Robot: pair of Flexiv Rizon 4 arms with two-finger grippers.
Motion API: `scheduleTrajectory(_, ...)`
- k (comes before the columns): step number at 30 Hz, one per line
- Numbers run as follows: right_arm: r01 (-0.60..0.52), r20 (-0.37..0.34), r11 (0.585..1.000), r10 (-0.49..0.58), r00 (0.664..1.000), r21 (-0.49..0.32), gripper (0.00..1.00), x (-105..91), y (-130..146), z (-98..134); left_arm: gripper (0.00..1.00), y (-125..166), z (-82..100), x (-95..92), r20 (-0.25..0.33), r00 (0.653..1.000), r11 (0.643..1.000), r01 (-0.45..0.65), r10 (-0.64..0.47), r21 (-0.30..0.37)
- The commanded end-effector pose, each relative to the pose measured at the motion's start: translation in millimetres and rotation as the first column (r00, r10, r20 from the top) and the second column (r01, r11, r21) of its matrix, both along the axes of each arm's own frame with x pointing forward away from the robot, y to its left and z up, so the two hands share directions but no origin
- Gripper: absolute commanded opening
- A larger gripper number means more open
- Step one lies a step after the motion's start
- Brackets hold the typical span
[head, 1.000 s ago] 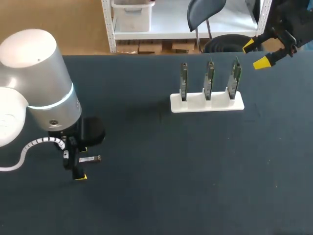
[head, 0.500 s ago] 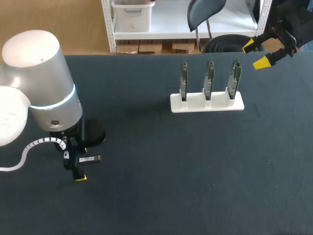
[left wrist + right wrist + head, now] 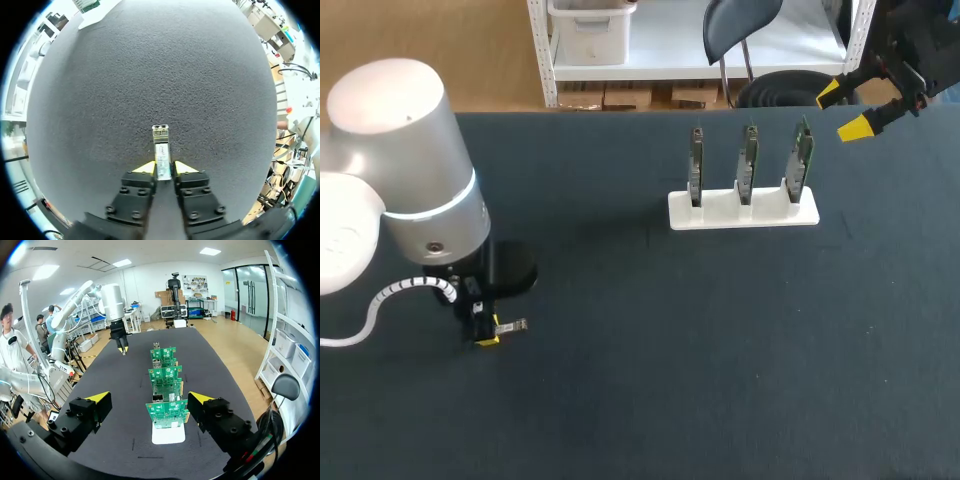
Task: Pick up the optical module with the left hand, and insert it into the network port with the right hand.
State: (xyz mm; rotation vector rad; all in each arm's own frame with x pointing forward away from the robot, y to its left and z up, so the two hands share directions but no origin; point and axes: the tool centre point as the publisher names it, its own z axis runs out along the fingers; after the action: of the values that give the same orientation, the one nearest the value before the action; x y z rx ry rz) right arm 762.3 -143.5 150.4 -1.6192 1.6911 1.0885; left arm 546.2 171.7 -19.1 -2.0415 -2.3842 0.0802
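Now: yellow fingertips [image 3: 149, 167] of left gripper [image 3: 162, 169] pinch slim silver metal optical module [image 3: 160, 145] from both sides, low over dark felt table [image 3: 720, 350]. Right gripper [image 3: 148, 399] spread wide, well apart, just beyond white rack of three upright green circuit boards [image 3: 743, 212].

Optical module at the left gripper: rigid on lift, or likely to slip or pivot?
Likely rigid: the optical module looks like a straight metal-cased bar. Probably light, being slim beside the left gripper. It might pivot: the fingers pinch only its near end, most of its length sticking out ahead.
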Motion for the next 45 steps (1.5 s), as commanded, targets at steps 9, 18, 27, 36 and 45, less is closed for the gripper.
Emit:
scheduleTrajectory(9,0.005,0.003,1.0,-0.005,1.0,-0.002,1.0,-2.5,1,0,0.0,-3,6.2,23.2,0.034,0.996,0.994,-0.079,0.082,-0.072)
scheduleTrajectory(18,0.005,0.003,1.0,-0.005,1.0,-0.002,1.0,-2.5,1,0,0.0,-4,43.4,78.2,0.1,0.944,0.918,-0.274,0.313,-0.286)
scheduleTrajectory(27,0.005,0.003,1.0,-0.005,1.0,-0.002,1.0,-2.5,1,0,0.0,-20,113.9,159.4,0.23,0.859,0.799,-0.283,0.457,-0.531)
scheduleTrajectory(36,0.005,0.003,1.0,-0.005,1.0,-0.002,1.0,-2.5,1,0,0.0,-97,187.0,230.4,0.35,0.842,0.69,-0.036,0.411,-0.723)
scheduleTrajectory(45,0.005,0.003,1.0,-0.005,1.0,-0.002,1.0,-2.5,1,0,0.0,-184,234.5,264.5,0.365,0.86,0.513,0.145,0.358,-0.846)
